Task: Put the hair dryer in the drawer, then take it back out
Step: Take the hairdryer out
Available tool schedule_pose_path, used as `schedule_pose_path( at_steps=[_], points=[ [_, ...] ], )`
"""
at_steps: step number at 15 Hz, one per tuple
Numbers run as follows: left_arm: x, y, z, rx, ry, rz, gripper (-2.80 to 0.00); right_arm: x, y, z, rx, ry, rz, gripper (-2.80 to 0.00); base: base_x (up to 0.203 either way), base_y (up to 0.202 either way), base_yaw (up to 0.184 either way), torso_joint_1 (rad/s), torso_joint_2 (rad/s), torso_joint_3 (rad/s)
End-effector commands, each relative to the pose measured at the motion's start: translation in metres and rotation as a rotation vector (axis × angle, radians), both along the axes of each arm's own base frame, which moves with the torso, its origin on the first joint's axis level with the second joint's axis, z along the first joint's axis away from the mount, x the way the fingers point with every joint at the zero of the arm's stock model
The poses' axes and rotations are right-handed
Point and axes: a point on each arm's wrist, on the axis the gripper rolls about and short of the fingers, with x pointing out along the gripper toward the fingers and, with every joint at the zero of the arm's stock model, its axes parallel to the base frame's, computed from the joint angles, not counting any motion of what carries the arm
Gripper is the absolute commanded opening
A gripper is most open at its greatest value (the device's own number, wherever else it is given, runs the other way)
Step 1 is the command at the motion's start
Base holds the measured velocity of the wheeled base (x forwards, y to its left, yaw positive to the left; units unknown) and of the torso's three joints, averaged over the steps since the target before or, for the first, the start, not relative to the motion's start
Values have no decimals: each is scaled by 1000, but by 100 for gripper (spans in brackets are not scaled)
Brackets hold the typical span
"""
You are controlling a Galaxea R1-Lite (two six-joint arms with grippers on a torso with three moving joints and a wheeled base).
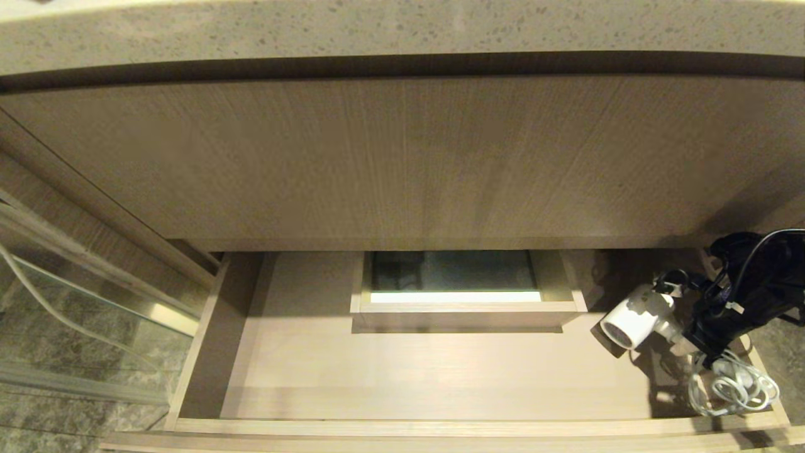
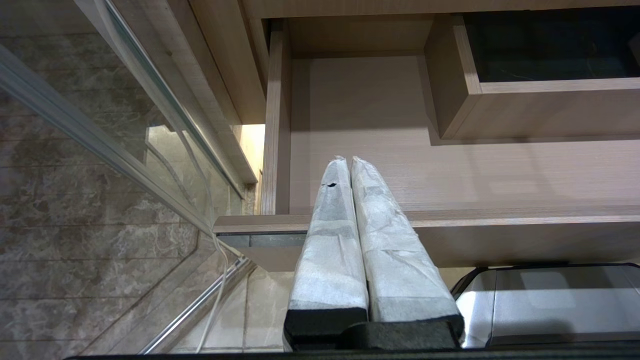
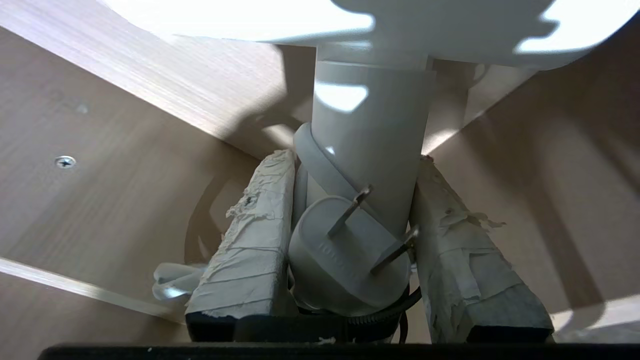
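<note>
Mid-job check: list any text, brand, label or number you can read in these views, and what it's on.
None is readable in any view.
Hair dryer, held by its handle in the right gripper: no brand or lettering visible on barrel or handle.
Plug: only moulded ridges, no legible marking.
Drawer: plain wood; no label shows from these angles.
Left gripper: taped fingers, no print.

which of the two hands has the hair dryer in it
The right hand: its taped fingers clamp the hair dryer by its white handle, plug pinned between them, over the drawer. The left hand is shut on nothing.
</note>
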Motion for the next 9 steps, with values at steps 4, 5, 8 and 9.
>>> schedule_pose_path(
  at_steps=[4, 5, 8, 9],
  points=[
    [0, 0, 0, 0, -2, 0, -280, -3, 1, 9, -15, -8, 37, -280, 0, 0, 0, 0, 0, 0],
    [0, 0, 0, 0, -2, 0, -280, -4, 1, 11, -21, -7, 48, -280, 0, 0, 0, 0, 0, 0],
    [0, 0, 0, 0, -2, 0, -280, -7, 1, 15, -49, -2, 66, -280, 0, 0, 0, 0, 0, 0],
    [0, 0, 0, 0, -2, 0, -280, -8, 1, 16, -49, 0, 64, -280, 0, 0, 0, 0, 0, 0]
  ],
)
